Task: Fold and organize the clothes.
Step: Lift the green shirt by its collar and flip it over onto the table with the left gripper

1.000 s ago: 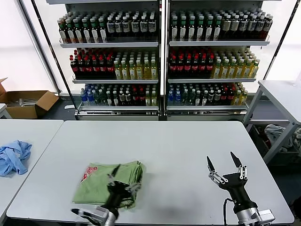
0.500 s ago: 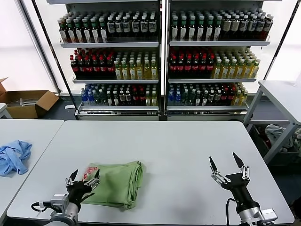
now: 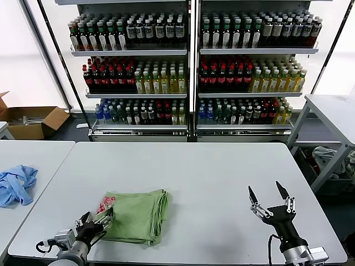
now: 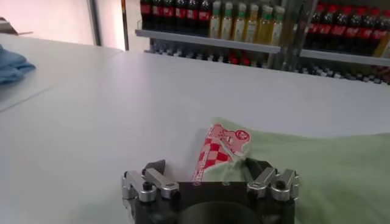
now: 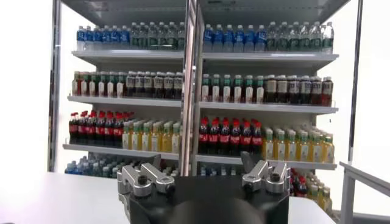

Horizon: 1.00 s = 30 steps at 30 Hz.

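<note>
Folded green polo shirt (image 3: 136,215) just beside open, seemingly empty left tool (image 3: 95,220), right tool (image 3: 271,201) open

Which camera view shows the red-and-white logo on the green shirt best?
The left wrist view: the logo fills the centre, its checks clear. The head view shows it only as a small red patch at the shirt's corner. The right wrist view misses it.
</note>
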Motion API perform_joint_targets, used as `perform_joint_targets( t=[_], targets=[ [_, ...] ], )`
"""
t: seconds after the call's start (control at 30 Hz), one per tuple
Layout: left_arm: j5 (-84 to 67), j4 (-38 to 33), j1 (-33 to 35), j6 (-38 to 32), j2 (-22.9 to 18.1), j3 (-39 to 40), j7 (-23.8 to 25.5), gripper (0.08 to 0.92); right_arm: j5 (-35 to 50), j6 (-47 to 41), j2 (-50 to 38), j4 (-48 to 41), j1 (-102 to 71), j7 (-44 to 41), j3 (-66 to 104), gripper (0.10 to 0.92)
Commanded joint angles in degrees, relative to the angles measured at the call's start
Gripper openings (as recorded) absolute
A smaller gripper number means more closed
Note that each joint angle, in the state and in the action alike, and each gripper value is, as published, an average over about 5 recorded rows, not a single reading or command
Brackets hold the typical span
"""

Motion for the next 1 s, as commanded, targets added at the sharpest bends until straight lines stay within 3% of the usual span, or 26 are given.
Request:
perform_joint_targets(
  t=[0.03, 0.27, 0.6, 0.77, 1.0],
  targets=[
    [-2.6, 1.9, 0.0, -2.3, -1.1, 0.8, 3.6, 0.788, 0.1, 0.1, 0.0, 0.0, 0.1, 0.0, 0.1, 0.823],
    [3.3, 2.6, 0.3, -9.4, -1.5, 6.0, 4.7, 0.597, 0.1, 0.0, 0.3, 0.0, 0.4, 0.0, -0.2, 0.823],
    [8.8, 1.9, 0.3, -15.4, -0.7, 8.6, 2.1, 0.311, -0.1, -0.6, 0.8, 0.2, 2.1, 0.1, -1.1, 0.823],
    [7.5, -3.3, 1.1, -15.3, 2.1, 3.5, -0.4, 0.176, -0.6, -2.3, 1.3, 1.0, 4.1, 0.3, -2.4, 0.823],
    [1.7, -5.5, 2.6, -10.5, 9.2, -14.4, -2.2, 0.147, 0.1, -2.9, 0.4, 1.2, 6.1, 0.4, -3.2, 0.823]
  ],
)
